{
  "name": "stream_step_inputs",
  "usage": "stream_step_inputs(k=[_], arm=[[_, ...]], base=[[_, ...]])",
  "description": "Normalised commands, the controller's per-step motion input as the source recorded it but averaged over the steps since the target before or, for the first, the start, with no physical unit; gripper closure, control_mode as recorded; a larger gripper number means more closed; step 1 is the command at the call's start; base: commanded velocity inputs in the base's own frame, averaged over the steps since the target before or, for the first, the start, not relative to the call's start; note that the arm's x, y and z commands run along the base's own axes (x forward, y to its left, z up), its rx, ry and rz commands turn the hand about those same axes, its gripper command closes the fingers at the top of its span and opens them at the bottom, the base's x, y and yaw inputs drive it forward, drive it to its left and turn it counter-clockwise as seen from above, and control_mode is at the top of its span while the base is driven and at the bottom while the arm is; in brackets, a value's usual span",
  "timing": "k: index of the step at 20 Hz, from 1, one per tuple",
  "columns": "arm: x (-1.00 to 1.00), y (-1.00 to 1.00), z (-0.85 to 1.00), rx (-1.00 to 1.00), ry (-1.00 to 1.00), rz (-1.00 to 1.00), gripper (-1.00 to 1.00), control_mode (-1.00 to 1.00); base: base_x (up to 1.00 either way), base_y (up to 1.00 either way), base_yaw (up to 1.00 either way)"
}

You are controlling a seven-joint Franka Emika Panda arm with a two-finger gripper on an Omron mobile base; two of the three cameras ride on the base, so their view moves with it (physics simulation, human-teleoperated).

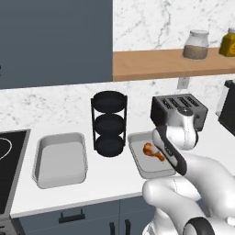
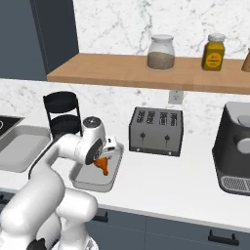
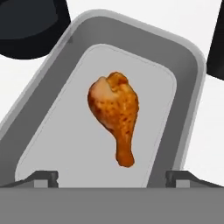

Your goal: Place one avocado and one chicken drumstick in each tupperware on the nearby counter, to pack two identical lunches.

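Right now we see our two-finger gripper with its dark tips spread wide at either side of the hand view, holding nothing. Between and beyond them lies the browned orange chicken drumstick, resting on the floor of the shallow grey rectangular tupperware, apart from both tips. From the left base view, the drumstick sits in that container on the long white counter, just beside the black three-tier round rack. A second grey tupperware stands on the other side of the rack. Behind our container is the dark grey four-slot toaster, below the brown wooden shelf.
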Motion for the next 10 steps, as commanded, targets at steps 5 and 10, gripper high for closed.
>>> stream_step_inputs(k=[5,10], arm=[[-0.64,0.32,0.59,0.01,-0.22,-0.4,-1.0,-1.0],[-0.8,0.28,0.82,0.07,-0.21,-0.3,-1.0,-1.0]], base=[[0.0,0.0,0.0],[0.0,0.0,0.0]])
